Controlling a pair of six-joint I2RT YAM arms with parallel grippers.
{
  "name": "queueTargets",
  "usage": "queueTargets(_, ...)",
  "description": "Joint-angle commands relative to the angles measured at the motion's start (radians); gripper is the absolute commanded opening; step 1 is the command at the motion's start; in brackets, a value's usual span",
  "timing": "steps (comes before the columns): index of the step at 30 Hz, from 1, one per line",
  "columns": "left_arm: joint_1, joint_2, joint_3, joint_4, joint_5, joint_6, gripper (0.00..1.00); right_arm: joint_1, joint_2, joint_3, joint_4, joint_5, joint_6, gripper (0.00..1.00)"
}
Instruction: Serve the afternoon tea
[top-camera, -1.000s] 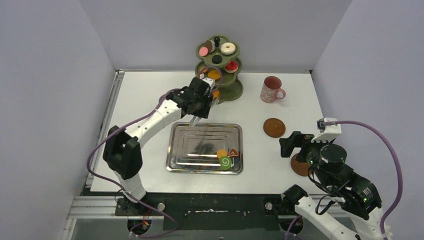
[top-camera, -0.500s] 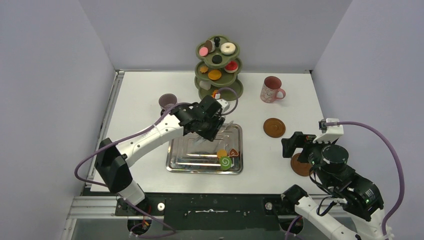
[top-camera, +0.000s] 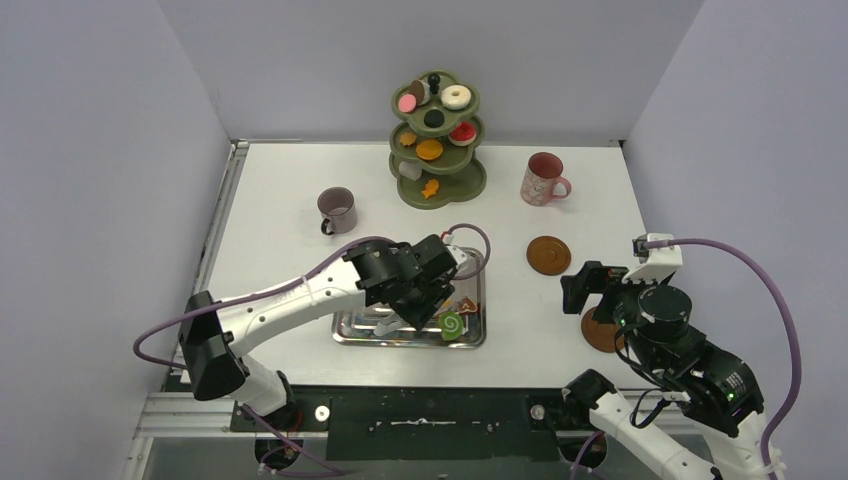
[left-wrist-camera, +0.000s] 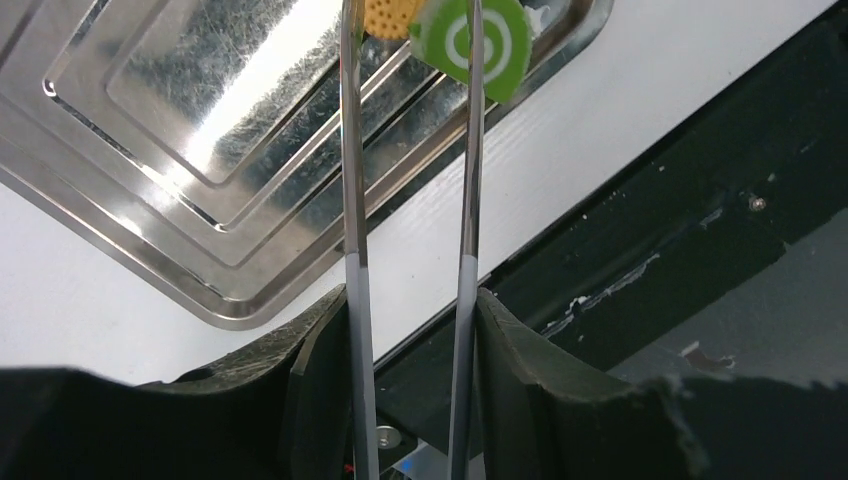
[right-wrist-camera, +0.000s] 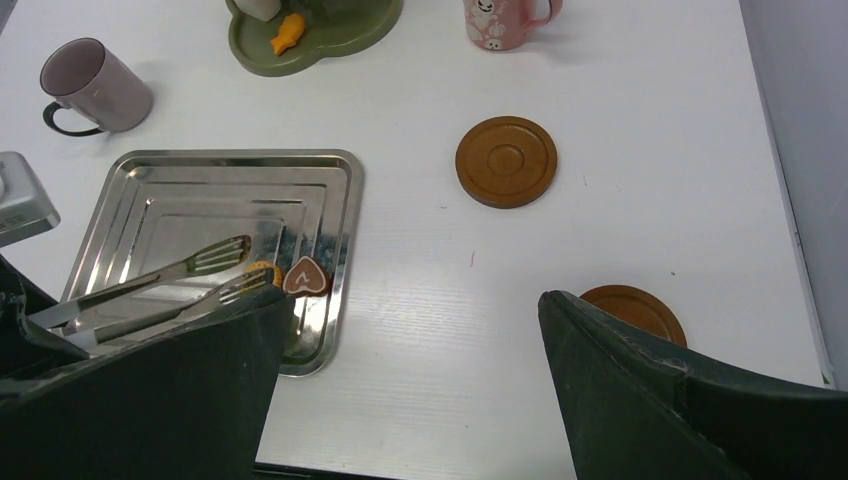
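The white table (top-camera: 280, 200) shows open top between the rectangular shiny steel tray (right-wrist-camera: 200, 200) and a brown round coaster (top-camera: 548, 255). The olive-green three-tier stand (top-camera: 465, 185) sits at the far edge. The left gripper (left-wrist-camera: 410, 335) pinches metal tongs (left-wrist-camera: 350, 200), their tips at the green swirl roll (left-wrist-camera: 497, 40) in the tray's near right corner. The right gripper (right-wrist-camera: 415, 300) hangs spread wide by the near right edge.

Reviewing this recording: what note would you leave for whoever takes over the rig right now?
Left gripper: shut on metal tongs, whose tips are over the shiny rectangular steel tray.
Right gripper: open, empty.
Done: several sweets sit on the olive-green three-tier stand.
Left: green swirl roll, orange round sweet and brown heart sweet lie on the tray. Mauve mug and pink mug stand off both brown round coasters.
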Motion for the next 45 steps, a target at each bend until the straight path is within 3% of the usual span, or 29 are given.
queueTargets(1,-0.035,-0.065,0.009,-0.038,-0.018,-0.04,0.4,-0.006,0.015,0.003,0.046,0.017,-0.014,1.0)
queueTargets(30,-0.09,-0.083,-0.039,-0.001,-0.001,-0.076,0.49,-0.006,0.023,-0.007,0.063,0.0,-0.003,1.0)
queueTargets(45,-0.137,-0.015,-0.008,-0.019,-0.007,-0.069,0.51,-0.006,0.016,-0.001,0.059,0.003,0.001,1.0)
